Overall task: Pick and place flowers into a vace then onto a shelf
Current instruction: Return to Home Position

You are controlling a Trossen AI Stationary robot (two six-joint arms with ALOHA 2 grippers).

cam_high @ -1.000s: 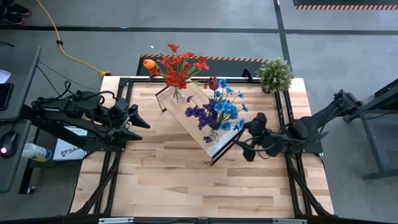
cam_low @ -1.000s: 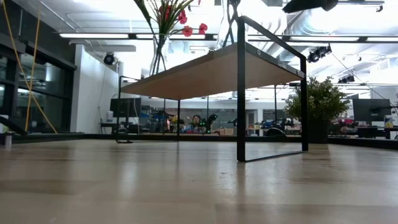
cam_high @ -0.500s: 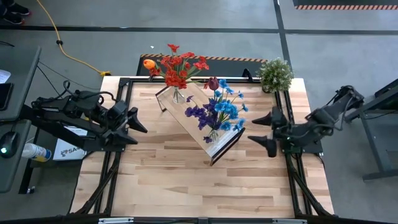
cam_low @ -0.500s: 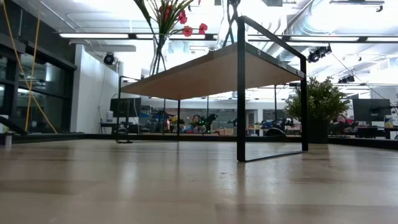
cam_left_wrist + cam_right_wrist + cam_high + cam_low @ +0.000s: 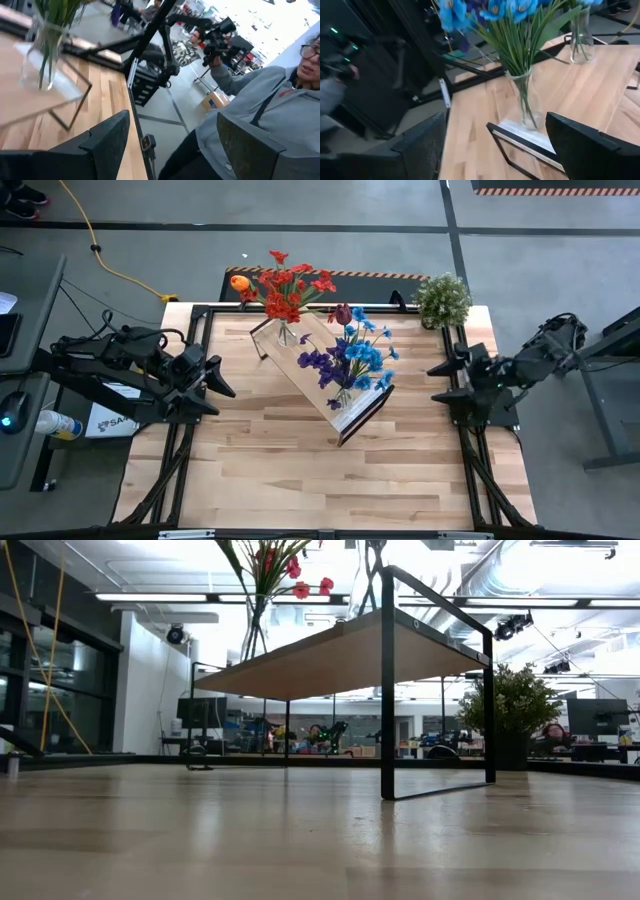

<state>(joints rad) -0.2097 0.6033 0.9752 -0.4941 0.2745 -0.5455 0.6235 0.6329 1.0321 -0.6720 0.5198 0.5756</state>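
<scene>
The shelf (image 5: 322, 372), a light-wood board on a dark frame, stands slantwise on the table's middle on its frame legs (image 5: 387, 690). Two glass vases stand on it. The far one (image 5: 287, 333) holds red and orange flowers (image 5: 288, 288). The near one (image 5: 527, 102), at the white-edged end (image 5: 517, 131), holds blue, purple and maroon flowers (image 5: 352, 352). My left gripper (image 5: 218, 376) hovers open over the table's left side, pointing at the shelf. My right gripper (image 5: 443, 382) hovers open by the table's right edge, with nothing between its fingers.
A bushy potted plant (image 5: 443, 298) stands at the table's far right corner. The dark rig frame (image 5: 462, 442) runs along the table's edges. A person in a grey hoodie (image 5: 260, 115) shows beyond the table in the left wrist view. Bare planks (image 5: 300, 470) lie in front of the shelf.
My right gripper has drawn back from the shelf's near end toward the table's right edge, rising and tipping up toward level, its fingers still open. The shelf, vases and flowers have stayed put.
</scene>
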